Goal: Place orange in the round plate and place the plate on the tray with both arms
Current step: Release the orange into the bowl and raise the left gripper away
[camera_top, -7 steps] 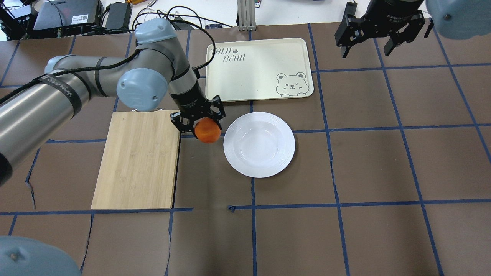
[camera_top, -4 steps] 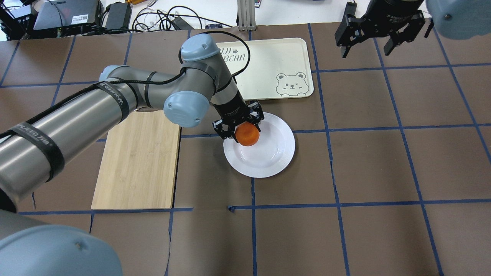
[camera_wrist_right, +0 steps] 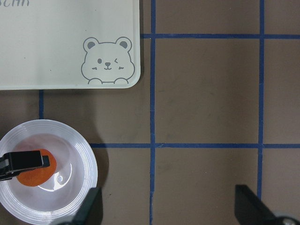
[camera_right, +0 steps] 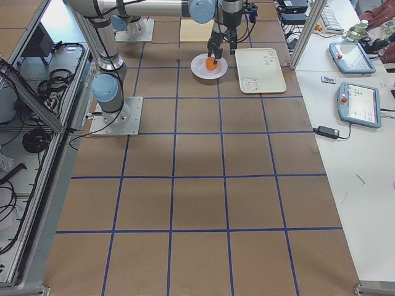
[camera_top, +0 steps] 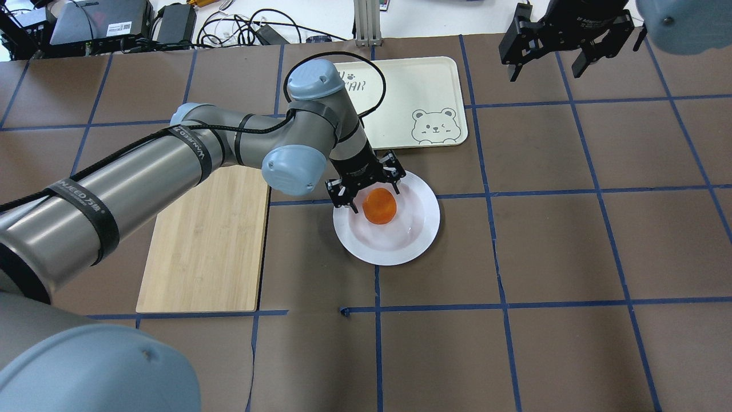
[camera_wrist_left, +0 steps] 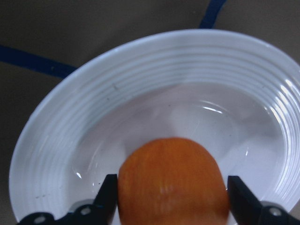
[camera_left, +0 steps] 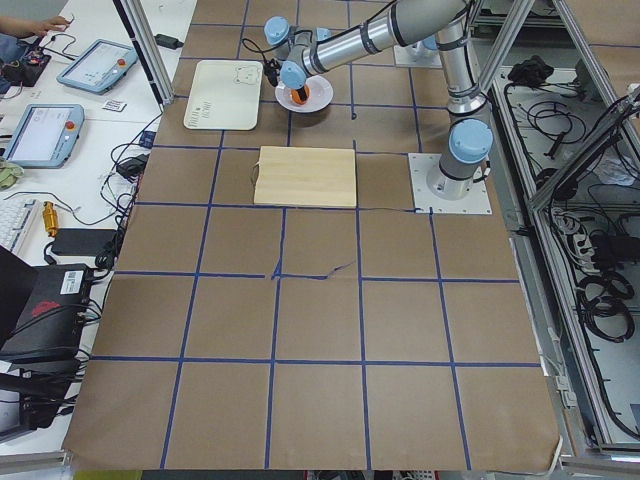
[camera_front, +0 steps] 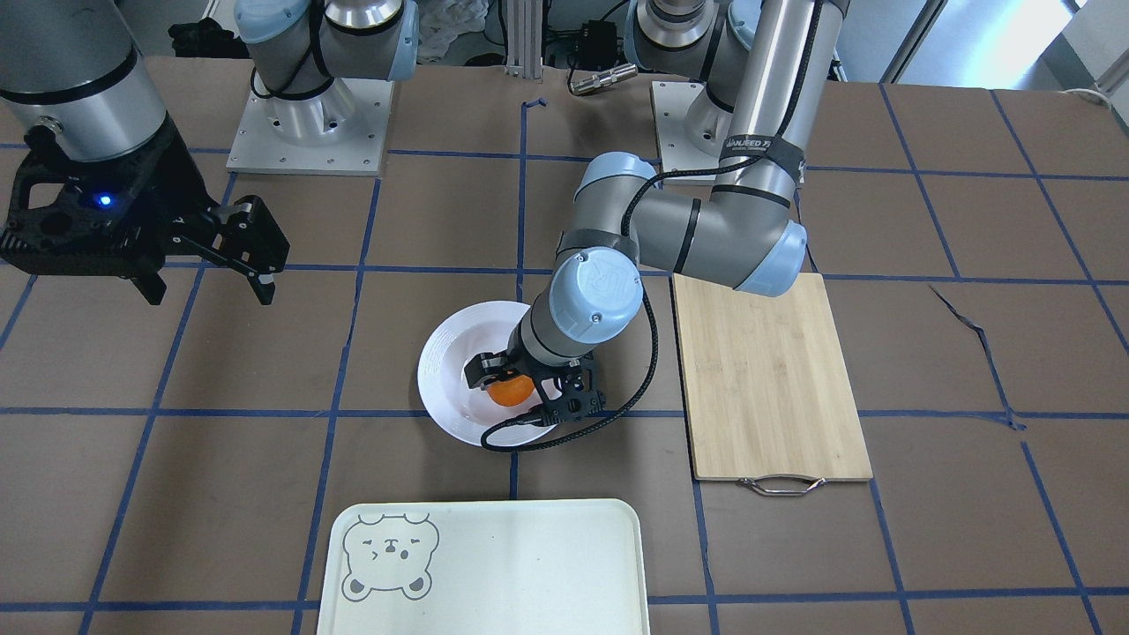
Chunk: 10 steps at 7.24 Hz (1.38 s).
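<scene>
L gripper (camera_top: 374, 197) w/ orange (camera_top: 381, 207) moved over round plate (camera_top: 424, 229) centre (jaws have let it go), R gripper (camera_top: 544, 70) open, well clear

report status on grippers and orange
Left gripper open around orange, low over plate centre. Right gripper open, raised beside tray. Nothing between plate and tray.

the overhead view looks forward and down from behind the robot, the front-facing one steeply down from the opposite edge of the table (camera_top: 572, 257), both sharing the round plate (camera_top: 400, 252) and tray (camera_top: 412, 86), turned end for end. the two side views sit far back beyond the table ends, looking along it. the left wrist view hangs close over the plate and orange (camera_wrist_left: 173, 180); the right wrist view looks straight down from higher on plate and tray corner.
</scene>
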Each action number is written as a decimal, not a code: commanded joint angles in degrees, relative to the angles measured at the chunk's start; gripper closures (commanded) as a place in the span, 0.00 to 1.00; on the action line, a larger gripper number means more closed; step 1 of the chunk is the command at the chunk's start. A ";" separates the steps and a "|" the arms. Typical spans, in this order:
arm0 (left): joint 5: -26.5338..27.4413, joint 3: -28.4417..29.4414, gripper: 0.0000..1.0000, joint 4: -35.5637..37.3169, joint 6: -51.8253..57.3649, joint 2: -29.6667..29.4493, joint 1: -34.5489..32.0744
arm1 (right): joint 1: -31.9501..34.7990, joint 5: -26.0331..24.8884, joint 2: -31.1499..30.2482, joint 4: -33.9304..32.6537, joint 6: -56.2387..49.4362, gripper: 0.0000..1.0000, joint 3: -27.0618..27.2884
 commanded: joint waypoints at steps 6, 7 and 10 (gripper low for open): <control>18.82 12.31 0.00 -32.91 20.05 23.70 11.24 | -0.16 3.41 2.85 6.97 1.10 0.00 3.12; 16.11 11.78 0.00 -32.32 21.27 27.49 10.97 | -0.25 5.68 3.55 6.75 1.10 0.00 3.92; 16.52 6.62 0.00 -24.63 22.51 30.77 11.06 | -0.51 20.69 4.17 -2.11 0.75 0.00 14.68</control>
